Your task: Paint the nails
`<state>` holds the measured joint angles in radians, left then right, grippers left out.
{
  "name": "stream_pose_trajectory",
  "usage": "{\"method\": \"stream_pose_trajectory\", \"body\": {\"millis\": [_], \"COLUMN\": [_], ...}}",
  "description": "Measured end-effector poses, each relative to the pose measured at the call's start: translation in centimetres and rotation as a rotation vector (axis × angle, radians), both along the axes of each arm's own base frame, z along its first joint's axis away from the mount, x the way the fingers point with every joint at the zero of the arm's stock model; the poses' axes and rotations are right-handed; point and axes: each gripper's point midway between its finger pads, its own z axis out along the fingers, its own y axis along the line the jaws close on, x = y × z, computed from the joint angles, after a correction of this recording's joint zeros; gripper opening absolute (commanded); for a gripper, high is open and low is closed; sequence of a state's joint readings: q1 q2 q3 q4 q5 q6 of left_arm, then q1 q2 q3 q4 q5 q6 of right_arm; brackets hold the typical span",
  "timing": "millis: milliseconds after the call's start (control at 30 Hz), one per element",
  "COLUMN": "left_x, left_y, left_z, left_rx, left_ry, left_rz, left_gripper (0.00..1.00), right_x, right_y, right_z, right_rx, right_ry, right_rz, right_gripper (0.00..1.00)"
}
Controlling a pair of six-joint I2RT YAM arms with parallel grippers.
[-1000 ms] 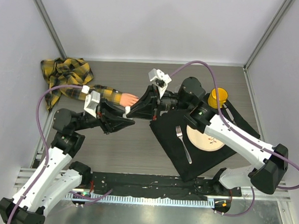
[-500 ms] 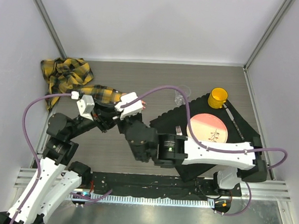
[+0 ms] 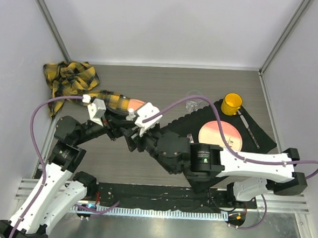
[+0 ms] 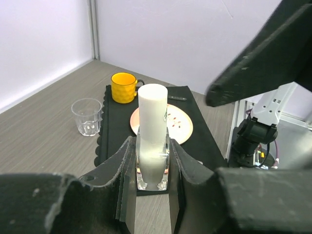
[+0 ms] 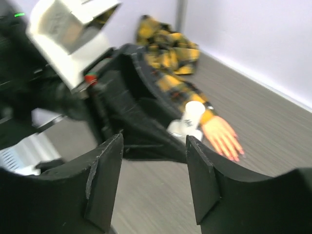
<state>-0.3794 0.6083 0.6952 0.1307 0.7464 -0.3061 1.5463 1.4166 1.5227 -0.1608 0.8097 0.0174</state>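
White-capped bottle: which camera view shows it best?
Left wrist: the bottle stands upright, sharp and close, gripped in the left claw. Right wrist shows it blurred, mostly its cap, beside the fake hand. Top external shows only a small white cap.

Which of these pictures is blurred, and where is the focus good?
Right wrist view: blurred throughout, the mannequin hand and plaid sleeve soft. Left wrist view: the bottle is sharp, and the left hand around it looks dark and soft. Top external view: sharp, evenly lit.
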Motion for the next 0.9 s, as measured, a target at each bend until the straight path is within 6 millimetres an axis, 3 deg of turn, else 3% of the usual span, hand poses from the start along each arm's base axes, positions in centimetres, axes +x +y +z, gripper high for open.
{"method": "stream_pose_trajectory", "body": {"millis": [133,300,400,667,900], "left_x": [-0.4,-2.2,-3.5,-5.6,-6.4], "left_y": [-0.4,-1.3,-1.9,-2.4,-2.4], "left_z": [0.3,1.2,1.7,1.9,2.1], "left_rx": [-0.010,-0.037,-0.059,-0.065,-0.063], "left_ry": [0.003,-0.002,-0.001,0.023,0.010], "left_rz": [-0.044,-0.176,-0.276,-0.423,-0.454], "left_gripper": [0.00,0.00,0.00,0.00,0.00], "right_x": [-0.9,2.1,2.5,0.2,-0.4], "right_y": [-0.7,-3.7,-4.8,-4.0,-2.0], "right_z": [0.2,-0.2,0.1,1.0,-0.5], "right_rx": [0.010,0.022,0.036,0.088,0.100], "right_ry": [0.021,0.048,0.045,0.035,0.090], "right_rz": [0.183,0.314,0.415,0.754,0.905], "right_gripper": [0.65,0.58,0.56,0.53,0.40]}}
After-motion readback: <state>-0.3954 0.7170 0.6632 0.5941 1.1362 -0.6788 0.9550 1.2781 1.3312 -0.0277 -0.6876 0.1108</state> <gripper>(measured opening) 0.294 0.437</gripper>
